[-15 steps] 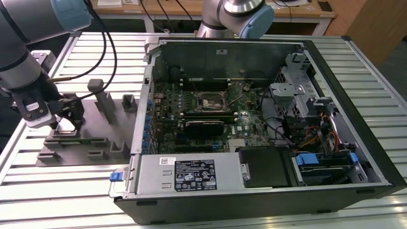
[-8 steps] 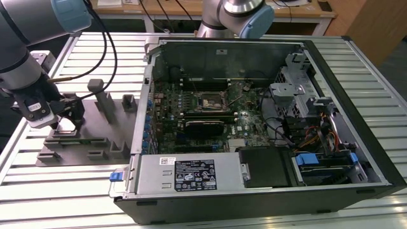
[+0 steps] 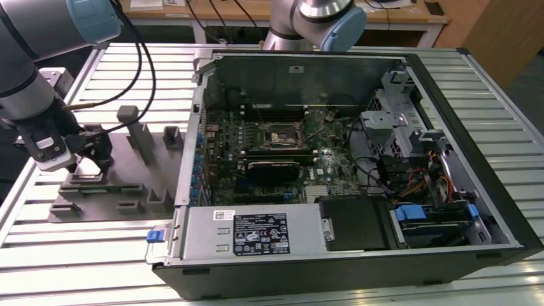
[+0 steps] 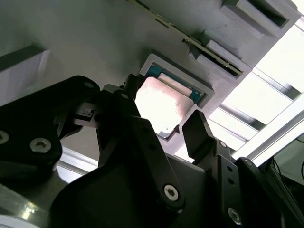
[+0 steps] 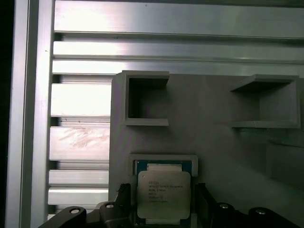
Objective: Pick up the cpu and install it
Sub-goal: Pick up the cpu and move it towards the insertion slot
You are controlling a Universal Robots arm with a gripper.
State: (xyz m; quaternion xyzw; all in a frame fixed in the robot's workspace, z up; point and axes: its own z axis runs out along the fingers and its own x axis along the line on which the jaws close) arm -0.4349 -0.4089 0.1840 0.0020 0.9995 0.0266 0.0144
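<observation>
Grey fixture (image 5: 213, 152) | cpu (image 5: 164, 192) in pocket, straddled by pincer (image 4: 164, 108) | pincer spread

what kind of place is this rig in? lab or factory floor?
Probably a robotics lab cell for PC assembly: an open computer case on a slatted aluminium table, a grey fixture plate holding the cpu, and wooden desks behind.

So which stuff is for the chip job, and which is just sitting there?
For the job:
- cpu, lying in the grey fixture
- gripper, open, one finger on each side of it
- black socket inside the computer case

Just sitting there:
- power supply
- second arm
- slatted table
</observation>
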